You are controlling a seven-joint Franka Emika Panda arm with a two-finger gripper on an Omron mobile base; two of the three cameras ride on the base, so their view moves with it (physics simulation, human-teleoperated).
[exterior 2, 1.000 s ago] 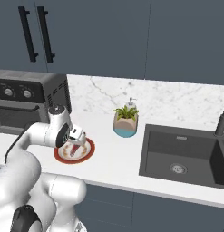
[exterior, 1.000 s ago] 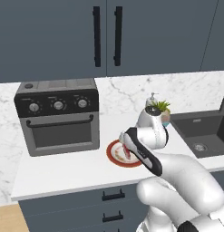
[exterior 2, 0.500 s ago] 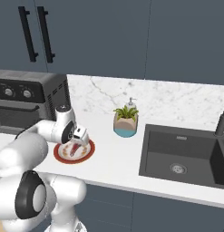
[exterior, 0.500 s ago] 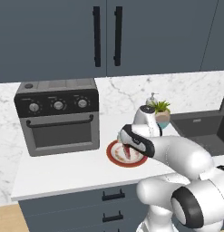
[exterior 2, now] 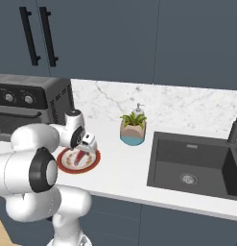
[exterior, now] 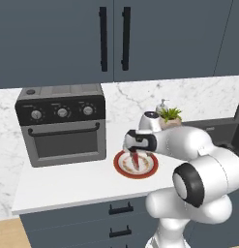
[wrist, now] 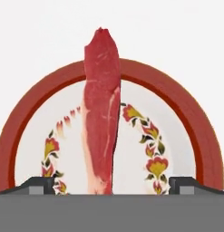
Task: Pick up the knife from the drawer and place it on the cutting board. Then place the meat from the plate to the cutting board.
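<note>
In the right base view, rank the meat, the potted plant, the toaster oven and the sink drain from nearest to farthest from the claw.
1. The meat, directly under the open claw, lying on the plate.
2. The potted plant, on the counter to the right of the claw.
3. The toaster oven, at the far left by the wall.
4. The sink drain, down in the basin at right.

There is one plate (exterior: 136, 166) under the claw (exterior: 136, 156), carrying one meat strip (wrist: 101, 113). One toaster oven (exterior: 63, 123) with three knobs stands to the claw's left, and one potted plant (exterior 2: 133, 128) and one soap dispenser (exterior 2: 138, 109) to its right, beside one sink (exterior 2: 199, 166). Two cupboard doors with two black handles hang above.
</note>
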